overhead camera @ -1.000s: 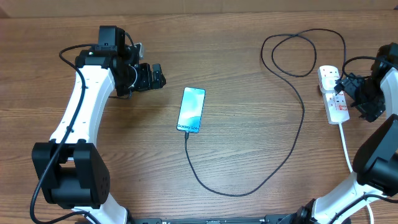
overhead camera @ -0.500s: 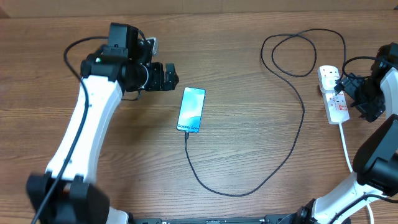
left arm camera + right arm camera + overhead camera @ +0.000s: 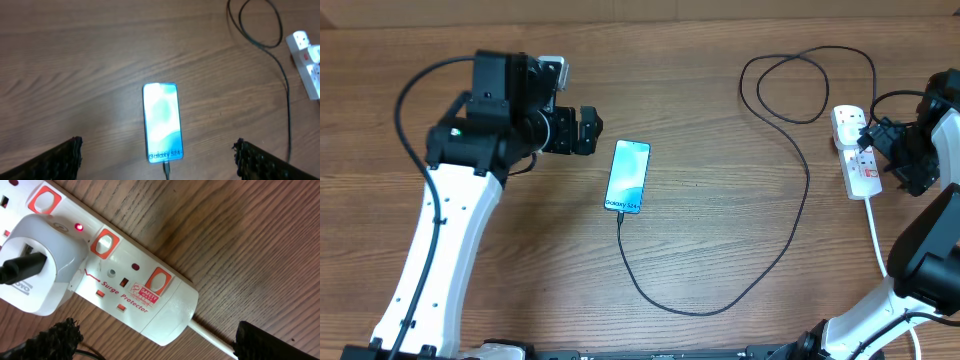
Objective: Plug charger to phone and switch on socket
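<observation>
The phone (image 3: 627, 176) lies face up mid-table, its screen lit blue and white. The charger's black cable (image 3: 807, 180) curves from the phone's near edge, where its connector tip (image 3: 166, 167) touches the phone (image 3: 162, 122), round to the socket (image 3: 857, 152) at the right. A white adapter (image 3: 42, 270) sits in the socket (image 3: 130, 287), and a small red lamp (image 3: 78, 227) glows beside it. My left gripper (image 3: 592, 132) hangs open just left of the phone, above the table. My right gripper (image 3: 876, 152) is open over the socket's cord end, holding nothing.
The cable makes a loose loop (image 3: 800, 85) at the back right. The socket's thick white cord (image 3: 875, 240) runs toward the front edge beside the right arm. Bare wooden table (image 3: 720, 230) lies between the phone and the cable's long curve.
My left arm has risen, lifting its open gripper higher above the table. The right arm, phone, cable and socket have not moved.
</observation>
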Robot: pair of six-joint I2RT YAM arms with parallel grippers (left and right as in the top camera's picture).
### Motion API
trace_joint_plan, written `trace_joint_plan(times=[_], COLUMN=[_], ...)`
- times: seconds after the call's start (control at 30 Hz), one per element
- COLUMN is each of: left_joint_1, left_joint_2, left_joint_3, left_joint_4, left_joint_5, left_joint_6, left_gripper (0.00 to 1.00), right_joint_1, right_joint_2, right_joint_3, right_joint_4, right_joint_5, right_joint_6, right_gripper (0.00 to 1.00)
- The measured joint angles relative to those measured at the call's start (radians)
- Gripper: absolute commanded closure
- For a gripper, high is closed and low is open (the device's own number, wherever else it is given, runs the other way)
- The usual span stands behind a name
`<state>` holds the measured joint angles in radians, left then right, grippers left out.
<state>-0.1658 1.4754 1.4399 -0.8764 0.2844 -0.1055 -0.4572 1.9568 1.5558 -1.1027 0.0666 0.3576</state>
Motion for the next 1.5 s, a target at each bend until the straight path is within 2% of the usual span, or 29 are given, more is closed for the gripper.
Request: trace_joint_plan(times=[0.37, 0.6, 0.73, 0.93, 1.17, 1.37, 1.5], left_joint_1=[-0.019, -0.034, -0.034, -0.03, 0.028, 0.076, 0.076], left_joint_2=[-0.039, -0.172, -0.272, -0.404, -0.536, -0.642, -0.679], left_joint_3=[-0.473, -0.791, -0.949, -1.135, -1.25, -1.389, -1.428], left_joint_4=[0.58, 0.979, 1.145, 1.227, 1.236, 1.334, 1.346], left_joint_5=[0.117, 0.138, 0.133, 0.071, 0.04, 0.021, -0.013], left_joint_6=[-0.014, -0.083, -0.106, -0.157, -0.226, -0.276, -0.286], left_gripper=[0.0, 0.0, 0.0, 0.0, 0.0, 0.0, 0.0], right_joint_1=[0.0, 0.0, 0.0, 0.0, 0.0, 0.0, 0.0], right_joint_2=[0.0, 0.0, 0.0, 0.0, 0.0, 0.0, 0.0], right_joint_3=[0.0, 0.0, 0.0, 0.0, 0.0, 0.0, 0.0], right_joint_4=[0.001, 0.0, 0.0, 0.001, 0.0, 0.001, 0.001], right_joint_5=[-0.003, -0.007, -0.008, -0.007, -0.007, -0.007, -0.007], right_joint_6=[0.0, 0.0, 0.0, 0.0, 0.0, 0.0, 0.0], right_gripper=[0.0, 0.0, 0.0, 0.0, 0.0, 0.0, 0.0])
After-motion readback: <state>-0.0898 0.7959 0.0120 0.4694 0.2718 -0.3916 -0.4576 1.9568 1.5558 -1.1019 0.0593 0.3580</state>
